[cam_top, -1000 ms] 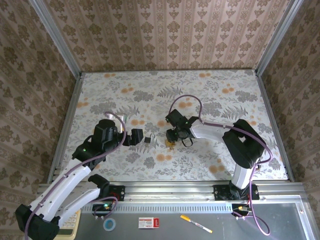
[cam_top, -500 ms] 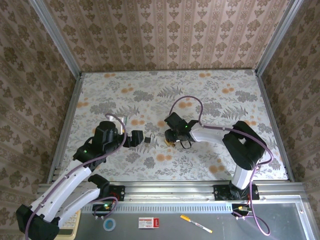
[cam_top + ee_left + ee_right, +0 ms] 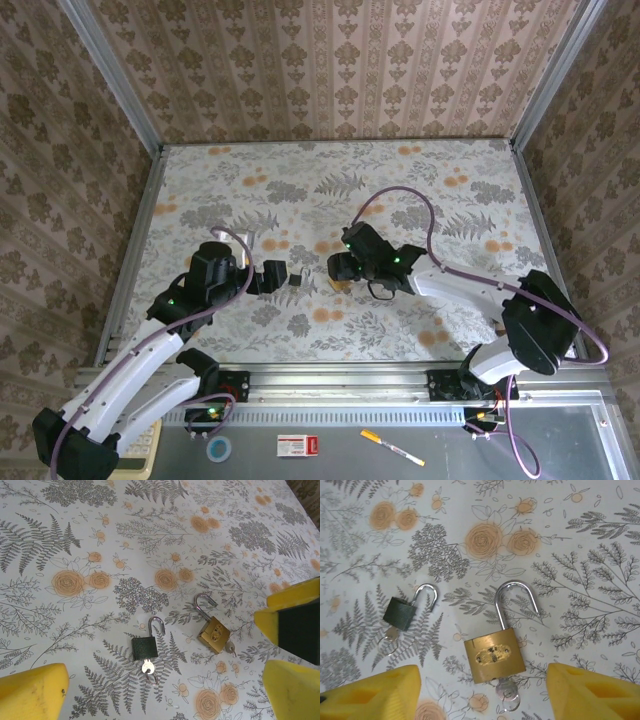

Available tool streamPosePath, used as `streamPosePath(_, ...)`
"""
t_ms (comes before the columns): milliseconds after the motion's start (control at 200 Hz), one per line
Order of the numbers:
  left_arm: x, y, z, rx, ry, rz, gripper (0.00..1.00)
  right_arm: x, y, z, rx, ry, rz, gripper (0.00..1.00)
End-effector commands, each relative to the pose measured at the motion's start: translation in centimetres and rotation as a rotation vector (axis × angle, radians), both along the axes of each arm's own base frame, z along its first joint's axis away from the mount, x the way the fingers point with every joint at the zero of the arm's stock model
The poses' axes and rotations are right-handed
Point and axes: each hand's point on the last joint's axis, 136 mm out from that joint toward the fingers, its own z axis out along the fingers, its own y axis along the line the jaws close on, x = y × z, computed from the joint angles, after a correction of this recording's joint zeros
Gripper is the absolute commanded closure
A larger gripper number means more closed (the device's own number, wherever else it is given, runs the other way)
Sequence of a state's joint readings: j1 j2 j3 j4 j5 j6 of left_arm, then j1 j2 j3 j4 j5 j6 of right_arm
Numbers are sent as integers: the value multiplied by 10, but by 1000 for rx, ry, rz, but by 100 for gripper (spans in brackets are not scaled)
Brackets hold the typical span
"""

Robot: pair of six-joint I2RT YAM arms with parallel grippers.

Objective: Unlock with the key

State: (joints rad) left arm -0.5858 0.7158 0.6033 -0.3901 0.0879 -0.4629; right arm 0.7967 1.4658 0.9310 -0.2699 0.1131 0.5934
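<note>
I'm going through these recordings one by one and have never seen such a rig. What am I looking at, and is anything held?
Two robot arms are bolted at the near edge of a flowered table. The overhead picture looks down from above and behind them: left arm on the left, right arm on the right. The other two pictures come from a camera on each wrist; the yellow shapes at their edges are that arm's own jaws. On the table lie a brass padlock and a smaller dark padlock, apart, both with shackles open. The brass one's key and the dark one's key sit in their bases. Both arms' jaws stand open and hold nothing.
</note>
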Motion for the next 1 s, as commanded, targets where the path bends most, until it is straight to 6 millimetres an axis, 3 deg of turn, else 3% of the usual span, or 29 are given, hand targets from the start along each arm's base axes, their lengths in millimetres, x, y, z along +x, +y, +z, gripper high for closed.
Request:
streamPosePath(0, 4, 7, 12, -8, -44, 28, 0, -21, -4, -5, 1, 37, 72, 27)
streamPosePath(155, 4, 20, 13, -27, -48, 67, 0, -28, -5, -30, -121, 106, 185, 24)
streamPosePath(450, -4, 39, 18, -10, -62, 108, 0, -21, 9, -64, -279, 179, 251, 19)
streamPosePath(635, -8, 40, 21, -32, -57, 112, 0, -8, 20, -77, -355, 198, 240, 22)
streamPosePath(990, -9, 51, 19, -2, -64, 140, 0, -3, -2, -96, -473, 262, 101, 39)
